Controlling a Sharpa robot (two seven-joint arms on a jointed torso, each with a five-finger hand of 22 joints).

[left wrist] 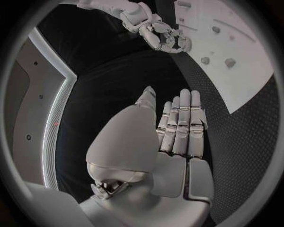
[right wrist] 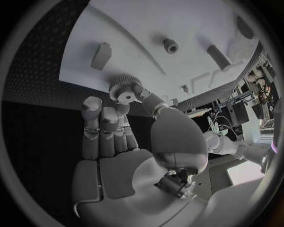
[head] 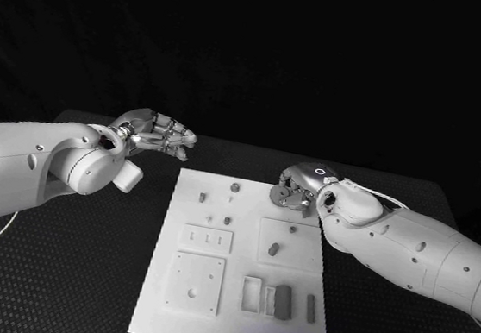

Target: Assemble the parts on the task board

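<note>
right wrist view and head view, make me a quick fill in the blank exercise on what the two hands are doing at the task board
1. The right hand pinches a small toothed ____ at its fingertips.
2. The left hand holds ____, its fingers apart, off the far left corner of the task board.
3. The gear is held over the board's far ____ corner.
4. The task board lies on a ____ table.

Missing words: gear; nothing; right; black

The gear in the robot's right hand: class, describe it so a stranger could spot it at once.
Start at the white task board and go to its far right corner, where the right hand hovers. The gear is pinched at its fingertips: a toothed grey wheel with a centre hole, unlike the plain pegs nearby.
</note>
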